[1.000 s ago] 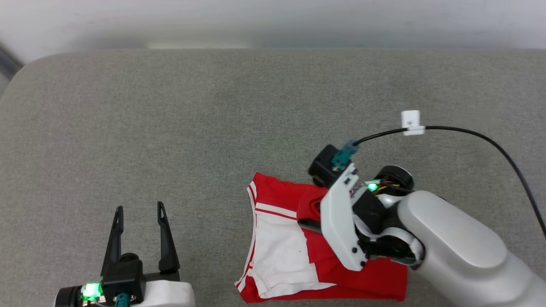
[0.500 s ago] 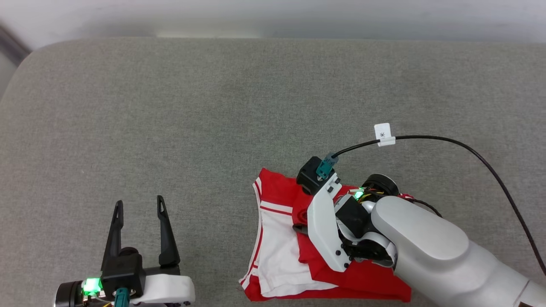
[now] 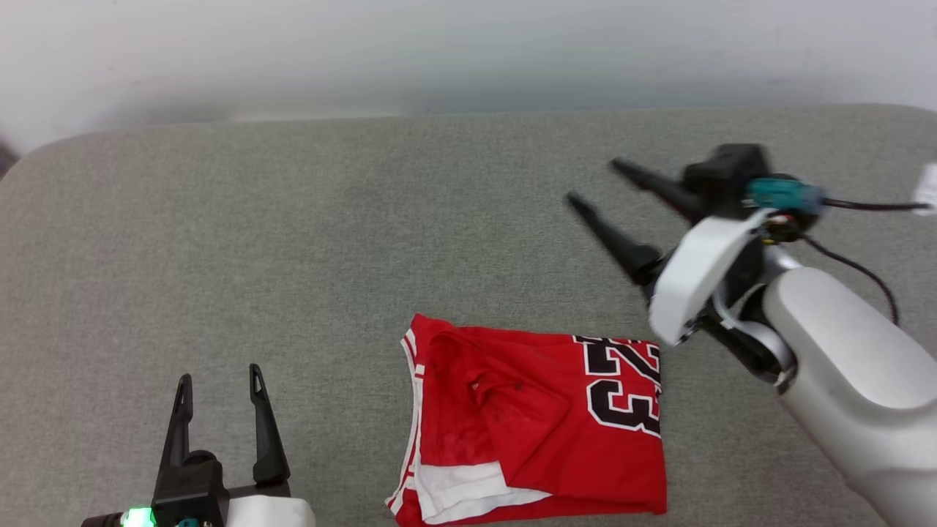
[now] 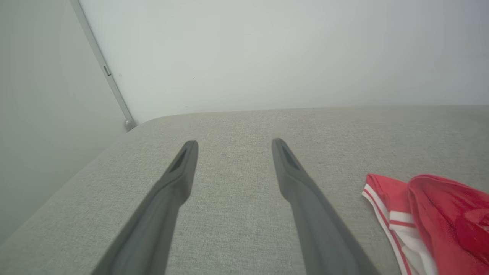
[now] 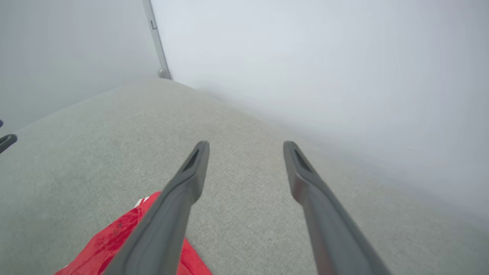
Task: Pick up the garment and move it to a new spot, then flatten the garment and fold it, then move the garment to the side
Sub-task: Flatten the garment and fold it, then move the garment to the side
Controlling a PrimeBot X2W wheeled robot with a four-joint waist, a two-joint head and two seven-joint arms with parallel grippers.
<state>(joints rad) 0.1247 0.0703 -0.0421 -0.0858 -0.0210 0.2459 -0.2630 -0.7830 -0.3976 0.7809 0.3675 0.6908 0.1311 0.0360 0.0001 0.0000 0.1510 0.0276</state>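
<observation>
The garment [image 3: 534,421] lies folded on the grey cushioned surface [image 3: 293,241] near the front edge, red with a black-and-white "23" on its right part and white sleeve cloth at the lower left. My right gripper [image 3: 596,183] hangs open above and to the right of it, fingers pointing up-left, nothing between them. In the right wrist view the open right gripper [image 5: 244,147] has the garment's red edge [image 5: 114,236] below its left finger. My left gripper [image 3: 217,373] stands open at the lower left, apart from the garment. The left wrist view shows the left gripper [image 4: 235,143] with the garment [image 4: 439,214] to its right.
A pale wall [image 3: 468,51] runs along the far edge of the grey surface. A black cable [image 3: 864,208] with a white tag [image 3: 928,187] trails from my right wrist. A metal strip [image 4: 103,68] runs down the wall at the far left corner.
My right gripper has let go of the garment, opened, and lifted up and to the right. A red layer with the "23" print now covers most of the white sleeve. The head camera has shifted.
</observation>
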